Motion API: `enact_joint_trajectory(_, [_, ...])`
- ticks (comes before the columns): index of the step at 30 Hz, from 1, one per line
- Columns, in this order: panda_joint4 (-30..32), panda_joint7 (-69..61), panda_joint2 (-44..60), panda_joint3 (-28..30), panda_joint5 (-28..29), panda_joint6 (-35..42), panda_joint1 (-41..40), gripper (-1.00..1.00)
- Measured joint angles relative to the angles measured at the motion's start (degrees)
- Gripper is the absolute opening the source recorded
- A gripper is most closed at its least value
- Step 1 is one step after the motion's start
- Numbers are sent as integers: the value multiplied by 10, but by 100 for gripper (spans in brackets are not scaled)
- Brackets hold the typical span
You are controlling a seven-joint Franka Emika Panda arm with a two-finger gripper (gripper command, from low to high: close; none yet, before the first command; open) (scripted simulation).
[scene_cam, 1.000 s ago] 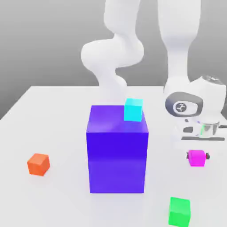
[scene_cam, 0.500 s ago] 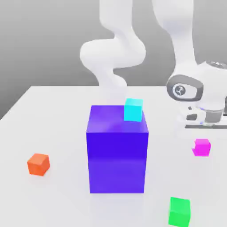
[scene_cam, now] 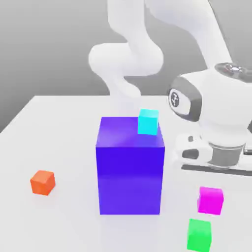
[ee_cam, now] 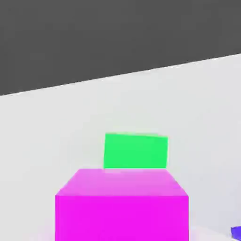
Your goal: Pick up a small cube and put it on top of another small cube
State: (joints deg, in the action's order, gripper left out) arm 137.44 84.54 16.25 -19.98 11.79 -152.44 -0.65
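Simply small plain magenta cube [scene_cam: 210, 200], unmarked.

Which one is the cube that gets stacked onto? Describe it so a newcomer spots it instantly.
Start at the big blue-purple block in the middle of the white table. Look toward the near edge on the exterior view's right: the green cube sits there. A magenta cube hangs just above it; an orange cube lies far across the table.
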Motion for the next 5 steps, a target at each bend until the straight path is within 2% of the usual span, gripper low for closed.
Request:
enact_joint_trajectory(1, [-2,10,20,11,15,-16,8,-100])
enact_joint_trajectory(2, [-4,16,33,19,24,-27,13,100])
enact_joint_trajectory(5, [-4,16,33,19,24,-27,13,100])
